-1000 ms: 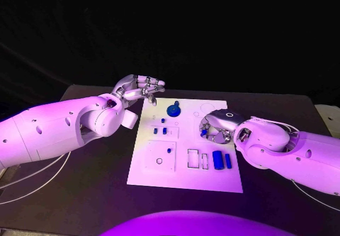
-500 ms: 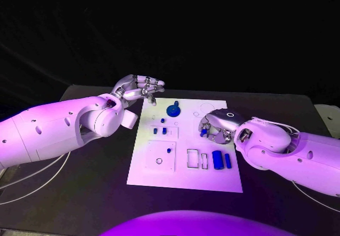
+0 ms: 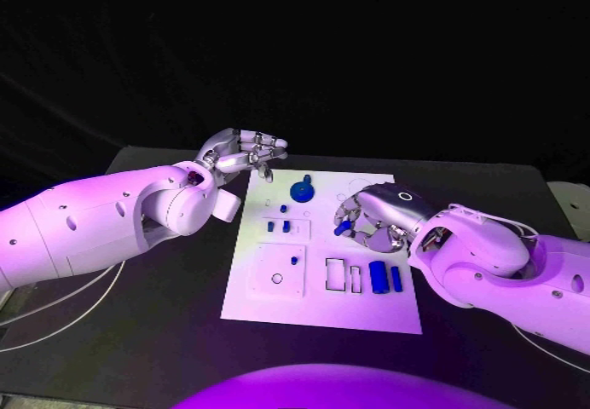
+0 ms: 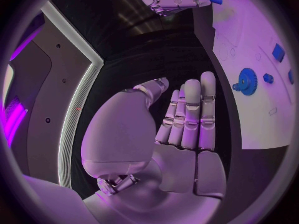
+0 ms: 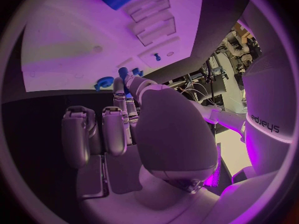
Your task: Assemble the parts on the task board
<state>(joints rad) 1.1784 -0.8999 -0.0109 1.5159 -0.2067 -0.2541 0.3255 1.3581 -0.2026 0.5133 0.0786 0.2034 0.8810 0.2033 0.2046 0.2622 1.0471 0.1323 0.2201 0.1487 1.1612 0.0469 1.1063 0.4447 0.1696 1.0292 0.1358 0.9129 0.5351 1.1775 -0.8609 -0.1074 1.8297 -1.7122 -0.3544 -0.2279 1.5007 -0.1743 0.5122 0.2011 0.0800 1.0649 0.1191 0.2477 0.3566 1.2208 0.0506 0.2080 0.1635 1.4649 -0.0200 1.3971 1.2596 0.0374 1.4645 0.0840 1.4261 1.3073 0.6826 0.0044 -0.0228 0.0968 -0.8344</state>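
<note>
Now the small blue part (image 3: 345,226) is pinched in the fingertips of the right robot hand (image 3: 375,223), lifted just above the right side of the task board (image 3: 322,315); half a second ago that robot hand sat lower and nearer the board's right edge, so the part looks freshly picked and on its way to a socket. On the task board, the blue gear (image 3: 303,188) stands near its far edge, two blue blocks (image 3: 384,277) lie toward its near right, and small blue pegs (image 3: 279,226) sit left of its middle. Beyond the board's far left corner the left robot hand (image 3: 241,153) hovers unchanged, fingers loosely curled, grasping nothing.
</note>
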